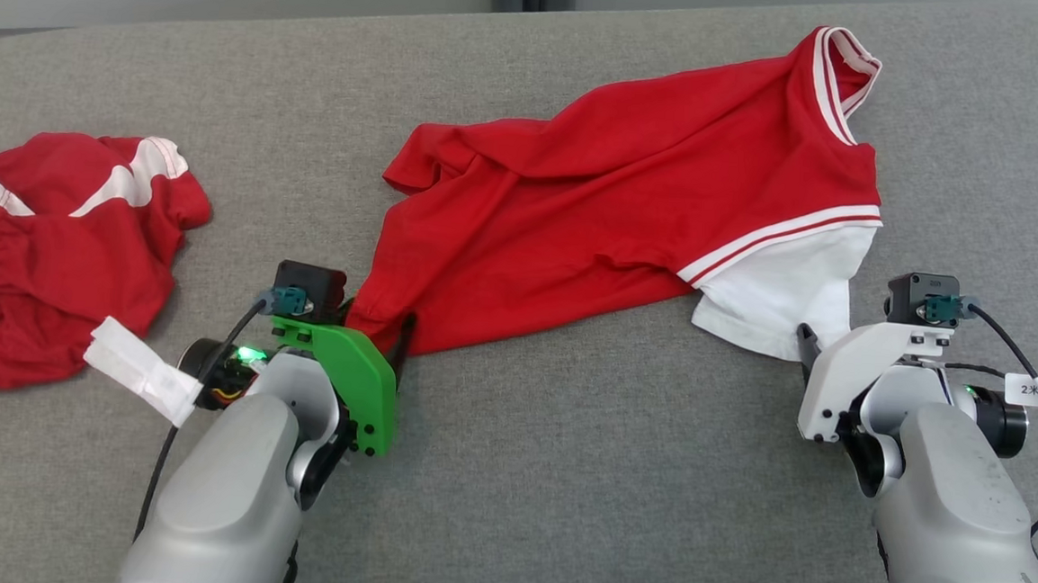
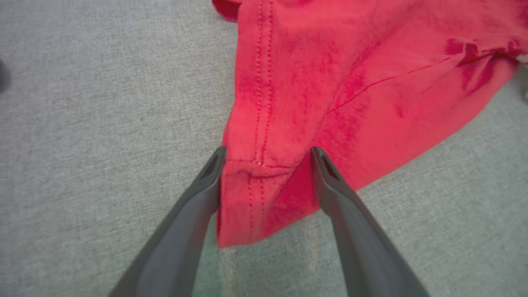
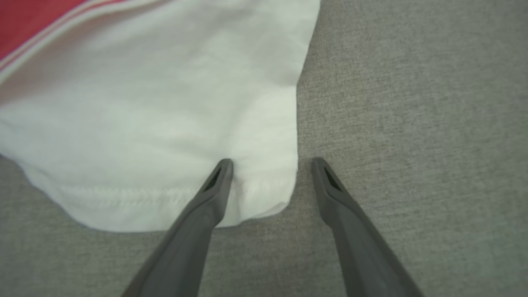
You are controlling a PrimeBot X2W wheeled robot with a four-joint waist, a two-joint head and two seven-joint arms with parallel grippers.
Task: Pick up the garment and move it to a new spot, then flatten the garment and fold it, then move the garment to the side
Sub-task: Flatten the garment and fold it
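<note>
The garment (image 1: 632, 208), a red T-shirt with white trim and a white sleeve, lies crumpled across the middle of the grey surface. My left gripper (image 1: 382, 324) sits at its lower left hem corner. In the left wrist view that gripper (image 2: 269, 152) is open, its two fingers straddling the red hem corner (image 2: 255, 198) without pinching it. My right gripper (image 1: 826, 346) is at the white sleeve's near edge. In the right wrist view it (image 3: 271, 161) is open, with the sleeve's corner (image 3: 264, 185) between its fingers; the left finger lies over the white cloth and the right finger over bare surface.
A second red garment with white stripes (image 1: 54, 236) lies bunched at the far left. The grey cushioned surface (image 1: 580, 475) stretches bare in front of the shirt and to its right. The surface's far edge runs along the top of the head view.
</note>
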